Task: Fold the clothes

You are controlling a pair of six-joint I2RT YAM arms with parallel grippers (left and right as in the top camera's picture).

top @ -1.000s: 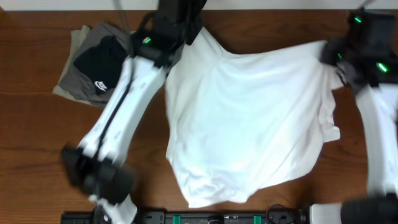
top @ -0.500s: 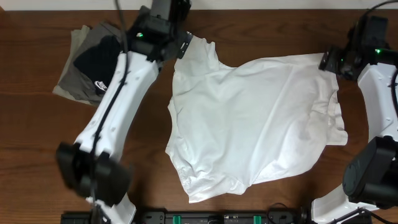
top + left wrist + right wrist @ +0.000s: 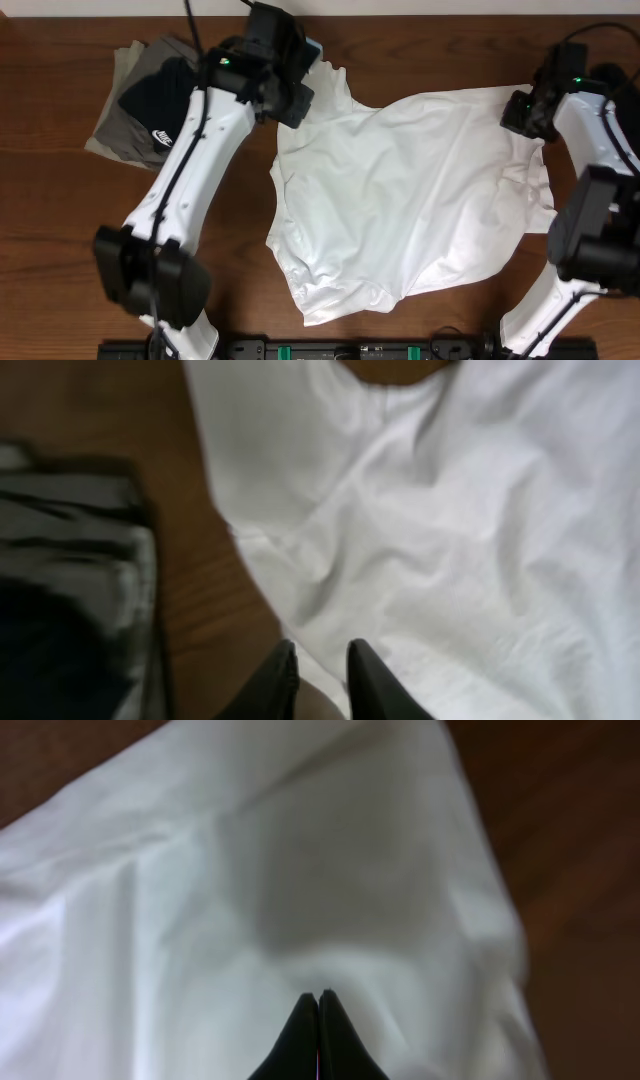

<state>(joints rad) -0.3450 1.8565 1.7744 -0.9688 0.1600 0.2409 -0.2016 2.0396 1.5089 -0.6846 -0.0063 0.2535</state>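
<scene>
White shirt was laid spread on the table, between the two arms, with its neck notch at the far edge and its hem nearest the arm bases. The long axis was judged to run from far to near, skewed so that the hem slanted towards the right. The cloth was rumpled along the right edge.

Left gripper was placed at the far left shoulder corner, just beside the folded grey garment. Its fingers were seen narrowly parted over the cloth edge; whether cloth lay in the gap could not be determined.

Right gripper was placed at the far right corner, with its fingers pressed together above the cloth. A pinched fold could not be confirmed.

From both grippers the body of the shirt extended towards the near side. Each arm was nearest its own far corner, so a fold was judged best started by drawing those corners towards the hem.
</scene>
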